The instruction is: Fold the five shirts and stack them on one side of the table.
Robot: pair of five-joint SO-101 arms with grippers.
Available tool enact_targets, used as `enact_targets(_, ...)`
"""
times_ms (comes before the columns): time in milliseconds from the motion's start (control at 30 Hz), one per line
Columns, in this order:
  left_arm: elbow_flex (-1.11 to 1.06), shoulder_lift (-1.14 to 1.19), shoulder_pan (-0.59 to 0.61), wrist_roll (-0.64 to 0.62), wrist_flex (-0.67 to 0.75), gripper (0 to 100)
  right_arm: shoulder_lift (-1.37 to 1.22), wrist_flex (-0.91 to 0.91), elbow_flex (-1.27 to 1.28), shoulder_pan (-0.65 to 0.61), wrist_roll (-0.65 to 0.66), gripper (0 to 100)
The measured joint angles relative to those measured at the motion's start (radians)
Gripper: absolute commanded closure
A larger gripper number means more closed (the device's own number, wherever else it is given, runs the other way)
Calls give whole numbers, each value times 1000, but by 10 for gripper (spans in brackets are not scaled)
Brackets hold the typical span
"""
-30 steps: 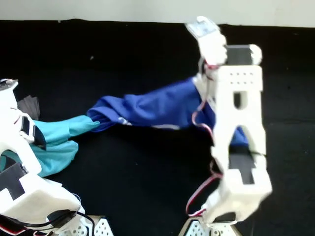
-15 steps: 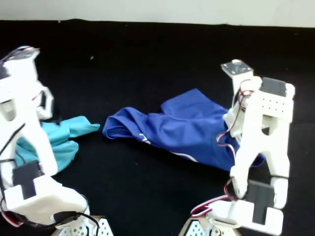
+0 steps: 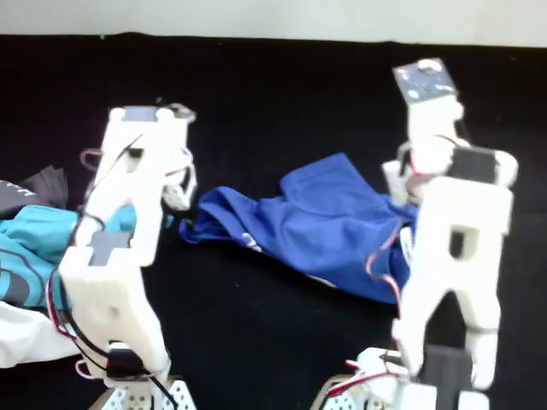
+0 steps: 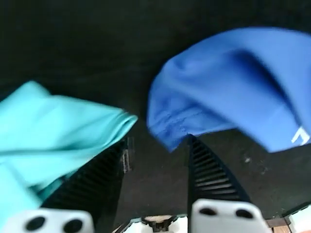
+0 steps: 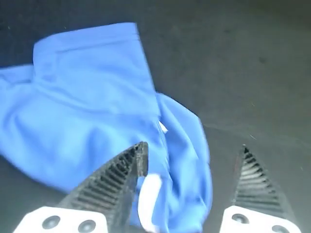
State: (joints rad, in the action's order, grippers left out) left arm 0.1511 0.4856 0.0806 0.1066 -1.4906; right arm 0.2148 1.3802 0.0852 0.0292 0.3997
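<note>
At the table's (image 3: 256,333) near edge, on its black surface, a white cloth (image 3: 19,337) lies against the picture's left side; whether it is a shirt I cannot tell. Just beyond it the teal shirt (image 3: 34,243) sits bunched, dark stripes crossing its near part. A dark garment (image 3: 47,184) pokes out behind it.

Mid-table, the blue shirt (image 3: 329,222) lies crumpled and unfolded. It runs from a narrow end close to the teal shirt to a broader heap beneath the right arm (image 3: 453,248). A white mark (image 3: 253,243) near its front edge is too small to read. The right wrist view shows a small white tag (image 5: 162,127) on the cloth, with no legible writing.

The left gripper (image 4: 158,141) hangs empty with its jaws moderately spread, over the dark gap between the teal shirt's tip and the blue shirt's rounded end. One jaw overlaps the teal cloth and the other's tip meets the blue edge; whether either touches cannot be told. The right gripper (image 5: 193,147) is empty too, jaws wide apart, one over blue cloth and the other over bare table.

Farthest off, a pale wall (image 3: 256,17) runs behind the table's back edge.
</note>
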Motion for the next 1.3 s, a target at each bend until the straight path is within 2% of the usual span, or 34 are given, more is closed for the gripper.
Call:
enact_targets(133,0,55,-60,-12,9,818,-235,-91,-46,-81,-60,721)
enact_targets(267,3,115,-75,-12,9,823,-499,-127,-204,-147,-69,721)
enact_targets(433,12,137,-66,-17,6,983,-813,-130,-477,-173,-69,721)
enact_targets(567,15,138,-69,-17,5,989,-1005,-130,-686,-173,-69,724)
enact_targets(633,15,138,-66,-18,5,989,-1082,-130,-766,-173,-69,755)
enact_targets(700,17,138,-68,-18,-3,989,-1135,-117,-842,-173,-68,830)
enact_targets(800,51,141,-68,-18,-38,984,-1200,-74,-948,-175,-44,998)
enact_targets(867,94,143,-64,-18,-83,966,-1231,-49,-1020,-170,-38,974)
enact_targets(1033,275,143,-29,-17,-219,952,-1249,64,-1198,-167,-35,992)
enact_targets(1167,391,143,23,-15,-252,952,-1249,196,-1395,-146,-35,992)
enact_targets(1300,413,126,66,-15,-255,951,-1249,341,-1629,-138,-35,992)
